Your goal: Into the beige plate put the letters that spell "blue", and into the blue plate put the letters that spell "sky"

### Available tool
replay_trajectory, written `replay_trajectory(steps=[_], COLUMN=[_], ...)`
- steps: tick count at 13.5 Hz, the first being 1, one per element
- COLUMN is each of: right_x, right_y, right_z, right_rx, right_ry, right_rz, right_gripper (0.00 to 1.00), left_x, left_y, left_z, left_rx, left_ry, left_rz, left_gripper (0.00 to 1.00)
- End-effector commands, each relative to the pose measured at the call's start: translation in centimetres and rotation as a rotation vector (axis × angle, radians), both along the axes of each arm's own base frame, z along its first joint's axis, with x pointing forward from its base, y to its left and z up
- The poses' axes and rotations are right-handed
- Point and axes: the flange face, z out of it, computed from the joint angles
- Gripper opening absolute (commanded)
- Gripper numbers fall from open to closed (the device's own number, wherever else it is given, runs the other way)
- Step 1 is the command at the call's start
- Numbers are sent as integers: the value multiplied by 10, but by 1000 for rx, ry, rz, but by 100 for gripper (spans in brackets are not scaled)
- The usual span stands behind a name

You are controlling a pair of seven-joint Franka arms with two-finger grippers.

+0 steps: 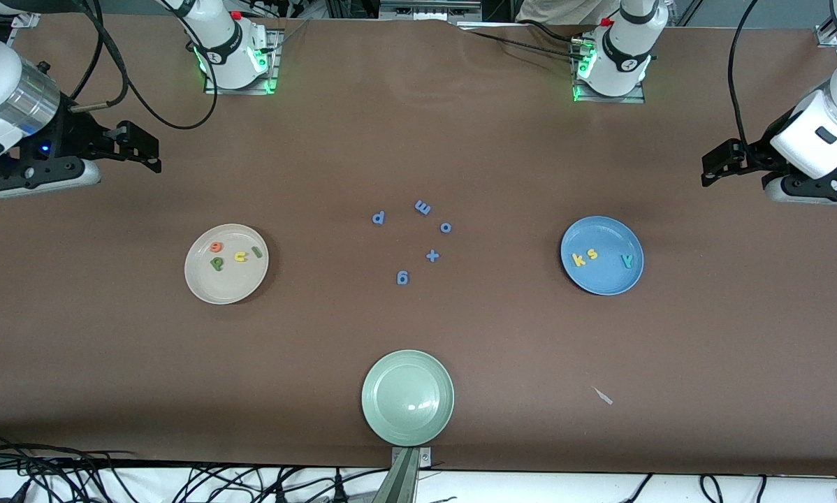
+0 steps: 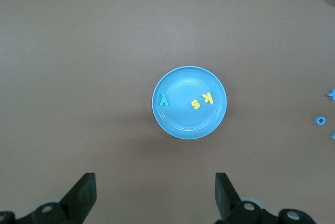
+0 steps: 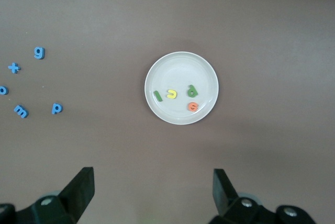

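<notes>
Left gripper [image 1: 713, 166]: released, jaws wide apart, nothing between them; up in the air over bare bench at the left arm's end, waiting; fingers [image 2: 84, 192] seen in the left wrist view with the blue plate between them farther off.
Right gripper [image 1: 139, 145]: released, jaws wide apart, nothing held; up over bare bench at the right arm's end, waiting; fingers [image 3: 81, 190] seen in the right wrist view framing the beige plate.
Beige plate [image 1: 202, 286]: flat on the bench toward the right arm's end, well apart from both grippers.
Letters for "blue": all four lying in the beige plate; olive-green b [image 1: 217, 263], yellow u [image 1: 240, 256] and light green l [image 1: 256, 252] in a rough row, orange e [image 1: 216, 246] just beside the b, farther from the front camera.
Blue plate [image 1: 603, 283]: flat on the bench toward the left arm's end.
Letters for "sky": all three lying in the blue plate; yellow k [image 1: 579, 260] and yellow s [image 1: 592, 253] close together, teal-green y [image 1: 627, 260] apart from them, toward the left arm's end.
All-blue letters [image 1: 402, 278]: scattered loosely on the bench between the two plates.
Pale green plate [image 1: 383, 426]: near the front camera's edge of the bench, nothing seen in it.
</notes>
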Motion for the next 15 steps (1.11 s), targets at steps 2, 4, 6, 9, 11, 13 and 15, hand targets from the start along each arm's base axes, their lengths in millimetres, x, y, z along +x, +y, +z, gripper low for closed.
replay_trajectory(steps=[2, 4, 6, 9, 11, 13, 15], right_x=[8, 8, 7, 8, 8, 8, 9], right_y=[-2, -1, 2, 2, 3, 2, 1], right_z=[-3, -4, -3, -4, -4, -4, -4], right_rx=[-28, -32, -36, -37, -35, -36, -36], right_ry=[5, 6, 4, 7, 7, 7, 5], right_rz=[-7, -7, -1, -1, 1, 2, -1], right_gripper=[100, 100, 100, 100, 100, 100, 100], left_x=[-7, -8, -8, -8, -8, -8, -8], left_y=[0, 0, 0, 0, 0, 0, 0], left_z=[4, 4, 4, 4, 4, 4, 4], left_rx=[-2, -2, -2, -2, -2, -2, -2], left_ry=[2, 4, 7, 7, 9, 9, 9], left_rz=[-19, -19, -19, -19, -19, -19, -19], left_gripper=[100, 100, 100, 100, 100, 100, 100])
